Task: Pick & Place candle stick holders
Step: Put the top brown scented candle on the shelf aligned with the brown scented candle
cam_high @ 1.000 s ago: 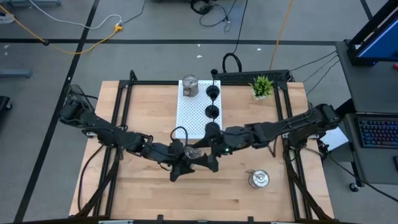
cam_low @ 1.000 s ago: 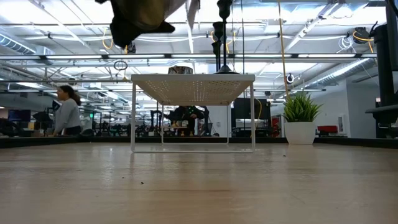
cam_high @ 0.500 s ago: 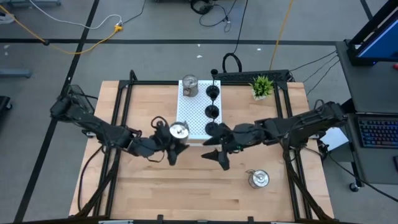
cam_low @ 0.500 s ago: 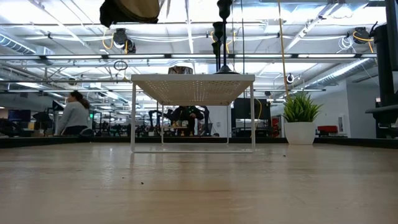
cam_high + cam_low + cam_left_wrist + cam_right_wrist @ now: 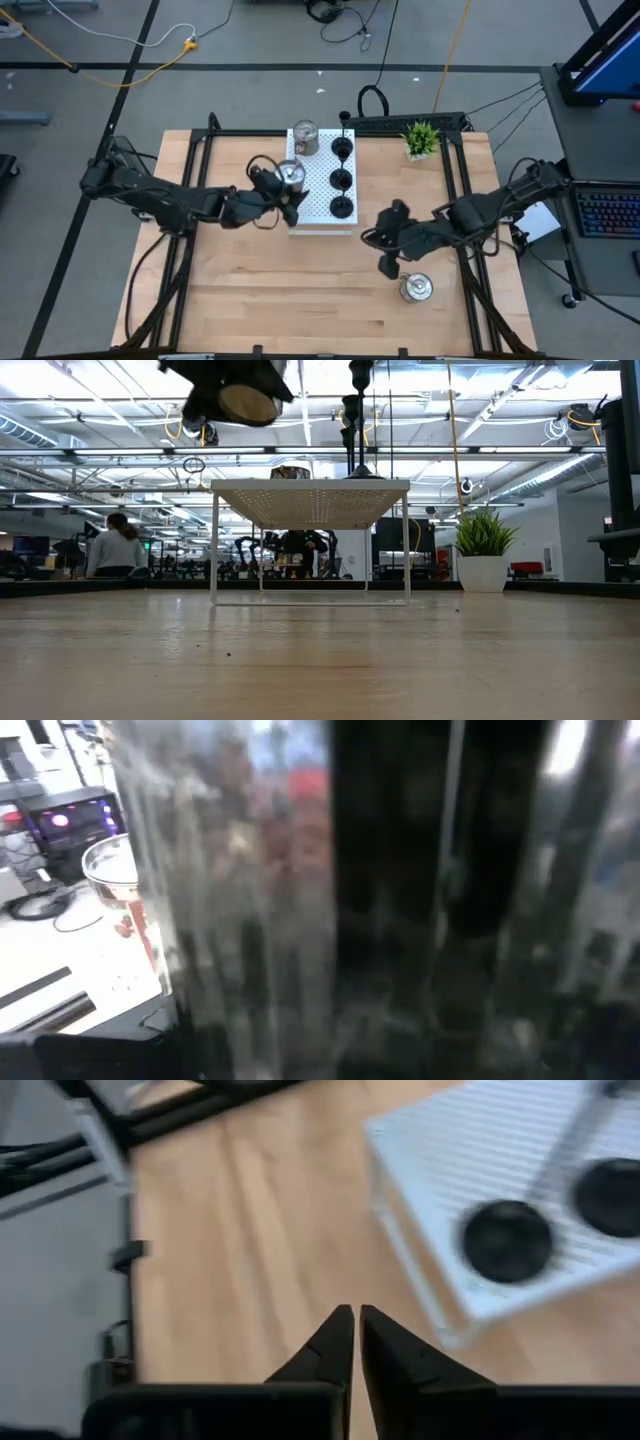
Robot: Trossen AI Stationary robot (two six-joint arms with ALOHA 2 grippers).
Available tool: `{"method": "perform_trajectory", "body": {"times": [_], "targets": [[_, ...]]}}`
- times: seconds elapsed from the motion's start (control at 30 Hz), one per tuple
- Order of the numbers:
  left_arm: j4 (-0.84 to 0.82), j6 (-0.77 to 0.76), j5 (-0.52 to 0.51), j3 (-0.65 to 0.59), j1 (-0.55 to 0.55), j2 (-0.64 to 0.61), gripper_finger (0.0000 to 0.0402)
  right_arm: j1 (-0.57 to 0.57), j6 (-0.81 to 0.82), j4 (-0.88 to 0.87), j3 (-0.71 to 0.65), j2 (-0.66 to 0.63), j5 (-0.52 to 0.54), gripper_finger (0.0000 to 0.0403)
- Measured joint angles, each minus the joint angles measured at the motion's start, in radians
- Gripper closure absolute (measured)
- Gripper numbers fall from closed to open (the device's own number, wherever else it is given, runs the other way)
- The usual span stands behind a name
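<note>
Left hand (image 5: 283, 185) pinches a silver candle stick holder (image 5: 290, 175) just above centre of the high view, over the white rack (image 5: 310, 185) — it looks rigid, polished and likely slippery, so I grip its walls squarely. Right hand (image 5: 388, 268), lower right, is pressed together and empty, beside another silver holder (image 5: 415, 289) on the desk (image 5: 300, 300).

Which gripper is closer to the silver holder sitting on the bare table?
Right. The right gripper is just beside that holder; the left gripper is over the white rack.

Left gripper (image 5: 283, 190) carried a silver holder (image 5: 290, 175) over the rack (image 5: 315, 200); right gripper (image 5: 388, 268) withdrew, closing.
</note>
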Motion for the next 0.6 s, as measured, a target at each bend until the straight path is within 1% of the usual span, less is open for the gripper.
{"method": "perform_trajectory", "body": {"times": [0.1,0.17,0.27,0.43,0.5,0.6], "targets": [[0.034,-0.007,0.008,-0.039,0.04,0.004,0.0054,0.02,0.052,-0.086,0.0,-0.021,0.061,0.0394],[0.086,-0.016,0.02,-0.063,0.062,0.008,0.0054,0.03,0.072,-0.13,0.0,-0.032,0.082,0.04],[0.154,-0.022,0.021,-0.119,0.093,0.011,0.0054,0.036,0.09,-0.16,0.0,-0.043,0.111,0.0399],[0.281,-0.019,0.068,-0.169,0.149,0.041,0.0054,0.033,0.081,-0.162,0.0,-0.043,0.116,0.0401],[0.27,-0.017,0.087,-0.176,0.166,0.064,0.0054,0.028,0.079,-0.162,-0.002,-0.043,0.116,0.0402],[0.331,-0.009,0.146,-0.176,0.19,0.107,0.0054,0.018,0.085,-0.16,-0.015,-0.043,0.117,0.0402]]}}
